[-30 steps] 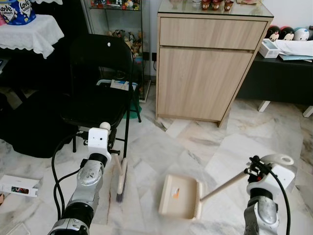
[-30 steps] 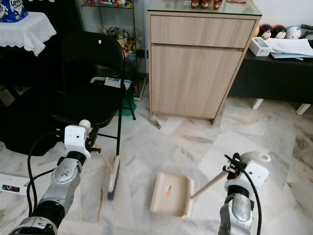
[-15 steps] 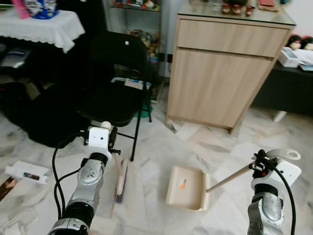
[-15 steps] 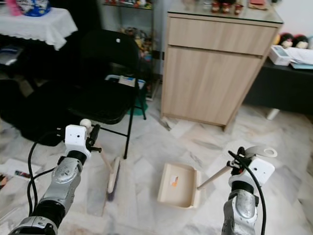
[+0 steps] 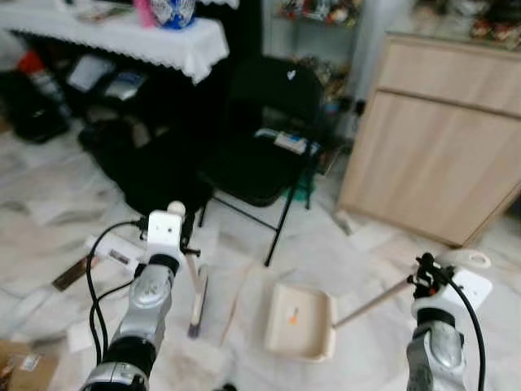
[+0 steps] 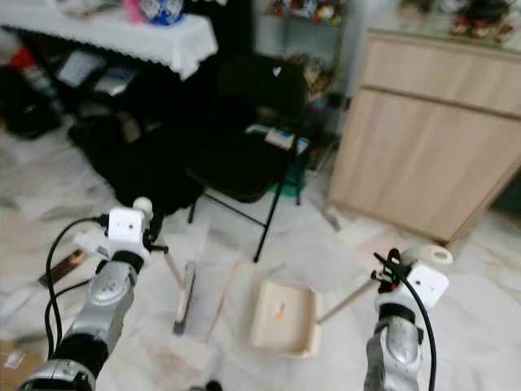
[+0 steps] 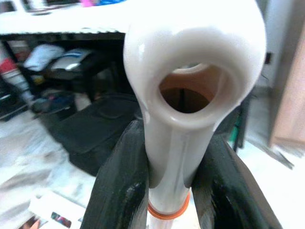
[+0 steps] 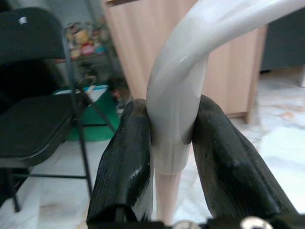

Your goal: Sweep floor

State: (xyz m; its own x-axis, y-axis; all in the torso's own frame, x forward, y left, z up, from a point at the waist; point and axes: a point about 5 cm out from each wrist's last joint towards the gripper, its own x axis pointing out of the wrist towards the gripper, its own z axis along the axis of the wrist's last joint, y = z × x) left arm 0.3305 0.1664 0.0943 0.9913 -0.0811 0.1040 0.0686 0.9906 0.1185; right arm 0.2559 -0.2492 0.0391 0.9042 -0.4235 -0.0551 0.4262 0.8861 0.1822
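Observation:
My left gripper (image 5: pixel 186 247) is shut on the white top of the broom handle (image 7: pixel 177 157), one black finger (image 7: pixel 123 191) on each side of it. The broom's wooden stick slants down to its head (image 5: pixel 198 300) on the marble floor, in front of me to the left. My right gripper (image 5: pixel 422 278) is shut on the pale looped end of the dustpan handle (image 8: pixel 174 119). That stick runs down and left to the beige dustpan (image 5: pixel 299 321), which lies flat on the floor right of the broom head.
A black folding chair (image 5: pixel 264 138) stands beyond the broom, with a wooden cabinet (image 5: pixel 440 155) at the right. A table with a white cloth (image 5: pixel 138 32) and a black bag (image 5: pixel 155 175) are at the back left. Papers and small boxes (image 5: pixel 114 252) lie on the floor at the left.
The head views have swung to the left and are blurred, so chair and cabinet sit further right in the picture. Both grippers keep their hold; broom and dustpan stay in front of me.

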